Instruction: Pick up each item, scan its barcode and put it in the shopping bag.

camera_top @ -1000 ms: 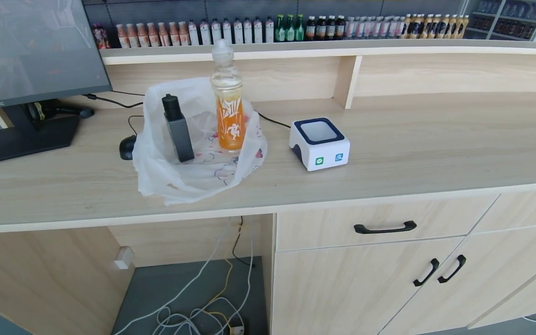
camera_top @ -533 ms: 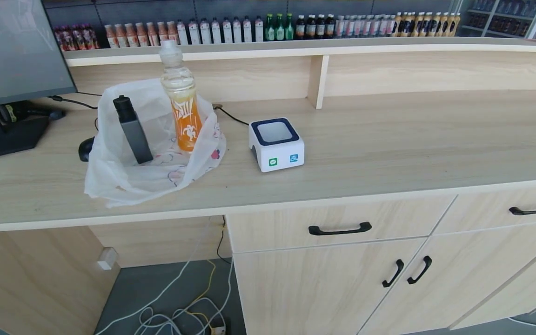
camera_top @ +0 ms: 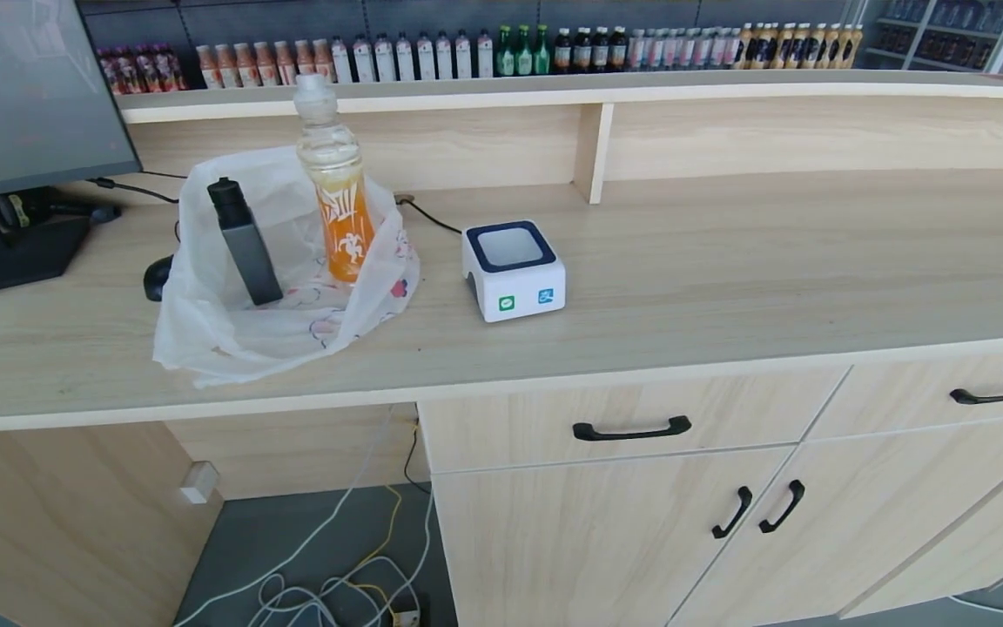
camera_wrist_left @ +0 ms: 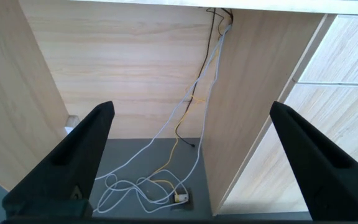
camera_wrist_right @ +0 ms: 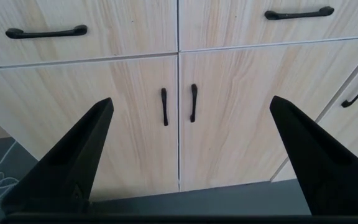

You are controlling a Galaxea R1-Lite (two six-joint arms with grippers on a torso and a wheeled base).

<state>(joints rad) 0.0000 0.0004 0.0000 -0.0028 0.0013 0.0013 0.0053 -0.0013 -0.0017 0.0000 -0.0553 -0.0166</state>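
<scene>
On the wooden counter (camera_top: 728,261) a white plastic shopping bag (camera_top: 205,331) lies open at the left. Inside it stand an orange drink bottle (camera_top: 338,187) and a dark grey bottle (camera_top: 245,241), both upright. A white barcode scanner (camera_top: 514,271) with a dark-framed window sits to the right of the bag. My left gripper (camera_wrist_left: 191,155) hangs open below the counter, facing the gap with cables (camera_wrist_left: 166,174). My right gripper (camera_wrist_right: 185,155) is open too, held in front of the cabinet doors (camera_wrist_right: 179,112), with nothing between its fingers.
A monitor (camera_top: 23,96) on a black stand and a black mouse (camera_top: 158,279) sit at the counter's left. A raised shelf (camera_top: 589,91) runs along the back, with rows of bottles (camera_top: 501,52) behind. Drawers with black handles (camera_top: 632,429) are below.
The whole head view has shifted, so bag and scanner appear further left: the camera moved. The things on the counter kept their places.
</scene>
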